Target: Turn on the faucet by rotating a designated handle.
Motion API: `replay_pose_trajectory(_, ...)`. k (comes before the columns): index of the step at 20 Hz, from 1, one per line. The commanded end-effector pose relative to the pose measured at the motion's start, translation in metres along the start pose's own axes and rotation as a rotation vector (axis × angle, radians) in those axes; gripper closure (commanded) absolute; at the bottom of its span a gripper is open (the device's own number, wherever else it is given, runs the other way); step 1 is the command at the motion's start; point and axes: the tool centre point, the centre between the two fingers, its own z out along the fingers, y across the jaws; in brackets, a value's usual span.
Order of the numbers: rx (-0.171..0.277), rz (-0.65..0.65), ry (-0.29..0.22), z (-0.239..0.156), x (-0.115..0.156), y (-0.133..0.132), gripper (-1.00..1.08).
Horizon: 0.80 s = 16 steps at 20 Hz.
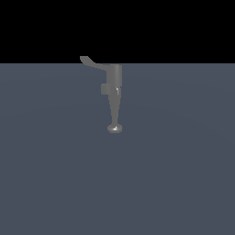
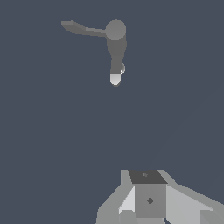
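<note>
Approach stage, nothing touched yet: faucet (image 1: 114,94) upright on the grey floor (image 1: 183,174), handle (image 1: 92,62) projecting from the top of its body toward the exterior view's left. Gripper (image 2: 148,199) well apart from both, empty; finger spread hidden, so cannot tell. Next: closing in on the handle's flared end (image 2: 68,26) to push it round

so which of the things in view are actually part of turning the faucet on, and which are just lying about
Part of the job:
- small grey metal faucet with a long tapered spout
- thin flat curved grey handle projecting sideways from the faucet's body
- white robot gripper, apart from the faucet; open or shut cannot be told

Just there:
- plain dark blue-grey floor under the faucet; nothing else shows
</note>
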Motion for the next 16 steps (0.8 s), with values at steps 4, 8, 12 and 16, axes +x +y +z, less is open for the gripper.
replay_pose_trajectory(4,0.046,0.144,-0.03,0.008,0.032,-0.009,1.08)
replay_pose_trajectory(8,0.069,0.255,-0.054,0.016,0.056,-0.016,1.08)
replay_pose_trajectory(12,0.083,0.368,-0.077,0.026,0.08,-0.022,1.08)
replay_pose_trajectory(16,0.09,0.483,-0.097,0.038,0.104,-0.029,1.08)
